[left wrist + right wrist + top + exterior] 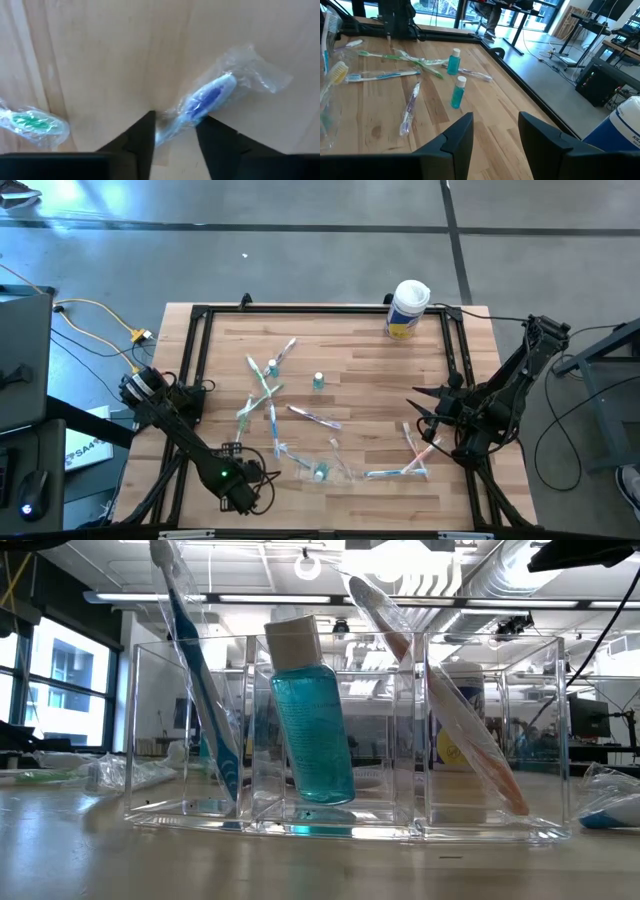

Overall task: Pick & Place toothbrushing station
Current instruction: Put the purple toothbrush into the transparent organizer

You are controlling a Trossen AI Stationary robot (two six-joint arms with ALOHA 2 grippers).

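Several wrapped toothbrushes (270, 395) lie scattered on the wooden table (370, 360), with two white-capped teal bottles standing among them. The clear holder (345, 730) near the front holds a blue brush (205, 710), a teal bottle (312, 715) and an orange-handled brush (455, 720), all leaning in separate compartments. My left gripper (262, 472) is open low over the table's near left; its fingers stand on either side of a wrapped blue-bristled brush (202, 100). My right gripper (420, 412) is open and empty at the right.
A large white canister with a yellow label (407, 308) stands at the far right corner. More brushes lie near the right front (410, 455). A green-bristled wrapped brush (32, 124) lies beside my left gripper. A black frame (195, 350) borders the table.
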